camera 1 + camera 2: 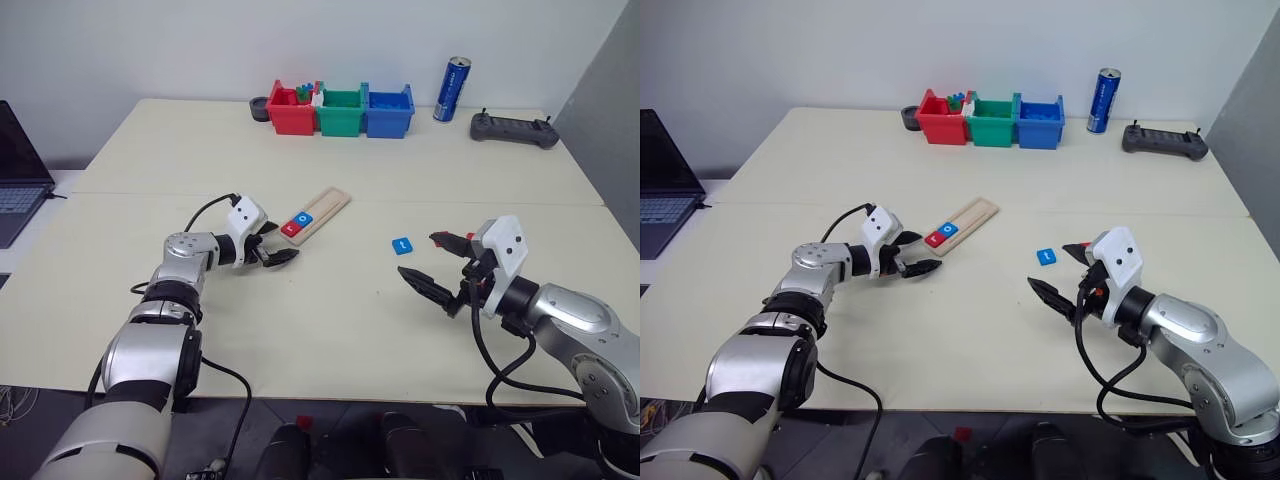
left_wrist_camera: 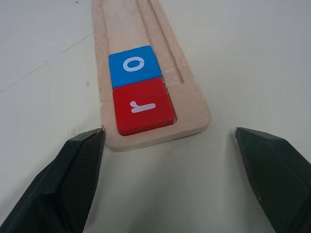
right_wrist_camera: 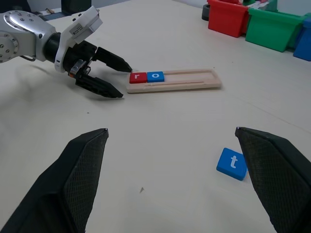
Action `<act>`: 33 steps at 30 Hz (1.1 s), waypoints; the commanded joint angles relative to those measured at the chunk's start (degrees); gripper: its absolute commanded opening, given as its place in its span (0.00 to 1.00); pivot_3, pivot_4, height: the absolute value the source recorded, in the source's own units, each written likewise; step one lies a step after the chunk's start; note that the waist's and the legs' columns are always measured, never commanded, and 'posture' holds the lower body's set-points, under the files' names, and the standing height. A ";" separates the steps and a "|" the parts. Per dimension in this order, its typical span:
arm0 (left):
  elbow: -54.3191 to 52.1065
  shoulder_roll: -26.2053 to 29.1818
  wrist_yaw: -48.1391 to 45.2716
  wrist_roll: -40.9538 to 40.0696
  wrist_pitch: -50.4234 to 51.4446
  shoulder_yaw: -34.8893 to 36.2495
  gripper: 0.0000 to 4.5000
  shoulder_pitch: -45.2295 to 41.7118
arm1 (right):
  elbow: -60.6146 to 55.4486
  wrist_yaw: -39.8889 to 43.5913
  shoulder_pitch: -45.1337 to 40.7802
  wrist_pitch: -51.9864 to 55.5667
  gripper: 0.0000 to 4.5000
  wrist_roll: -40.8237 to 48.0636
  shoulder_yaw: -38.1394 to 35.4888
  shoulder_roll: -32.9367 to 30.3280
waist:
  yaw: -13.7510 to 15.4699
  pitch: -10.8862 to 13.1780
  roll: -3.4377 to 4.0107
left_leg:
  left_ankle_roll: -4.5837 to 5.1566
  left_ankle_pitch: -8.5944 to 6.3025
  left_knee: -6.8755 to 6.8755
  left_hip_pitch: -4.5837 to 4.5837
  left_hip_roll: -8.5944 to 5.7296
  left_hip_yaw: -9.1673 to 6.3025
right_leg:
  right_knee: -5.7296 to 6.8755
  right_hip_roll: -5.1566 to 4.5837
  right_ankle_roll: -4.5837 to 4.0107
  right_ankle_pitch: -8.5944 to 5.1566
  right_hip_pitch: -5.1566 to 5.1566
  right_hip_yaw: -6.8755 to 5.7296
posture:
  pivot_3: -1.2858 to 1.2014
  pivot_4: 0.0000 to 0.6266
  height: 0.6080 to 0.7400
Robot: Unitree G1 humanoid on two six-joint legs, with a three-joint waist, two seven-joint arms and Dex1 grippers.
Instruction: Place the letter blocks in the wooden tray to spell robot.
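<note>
At the near end of the wooden tray (image 1: 318, 213) I see a red r block (image 2: 142, 106) and a blue o block (image 2: 134, 66) seated side by side. My left end effector (image 1: 276, 245) sits spread and empty beside that end; my right end effector (image 1: 437, 267) gapes empty near the blue t block (image 1: 402, 245) on the counter (image 1: 330, 320).

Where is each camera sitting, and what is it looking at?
Left and right eye views: on the head, looking down over the table and both arms.
Left wrist view: on the left arm, facing the wooden tray holding the red r block and blue o block, between open fingers.
Right wrist view: on the right arm, facing the blue t block, the tray and the left gripper.
Every view shows the tray.
</note>
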 commanded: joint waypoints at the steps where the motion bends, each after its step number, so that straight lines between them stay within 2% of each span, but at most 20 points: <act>1: -2.26 -0.69 1.18 -0.71 0.75 0.24 1.00 2.55 | -1.48 -0.08 -0.94 -1.16 0.99 0.04 0.06 0.30 | -0.01 0.00 0.00 | 0.00 0.00 0.00 0.00 0.00 0.00 | 0.00 0.00 0.00 0.00 0.00 0.00 | 0.52 0.24 1.00; 17: -5.14 -2.06 6.83 -2.51 1.89 1.06 1.00 6.04 | -0.38 0.85 -1.68 -2.50 0.99 -0.29 1.50 0.17 | -0.01 -0.01 0.01 | 0.00 0.00 0.00 0.02 0.00 0.00 | 0.01 0.00 0.00 0.00 0.00 -0.01 | 0.52 0.24 1.00; 33: -3.72 -5.27 7.34 -2.00 1.44 -0.01 1.00 4.06 | -0.63 0.59 -1.57 -2.41 0.99 -0.44 1.19 0.05 | 0.89 -0.04 0.00 | 0.00 0.00 0.04 0.01 -0.07 -0.01 | -0.02 -0.07 0.00 0.00 0.05 -0.02 | 0.52 0.24 1.00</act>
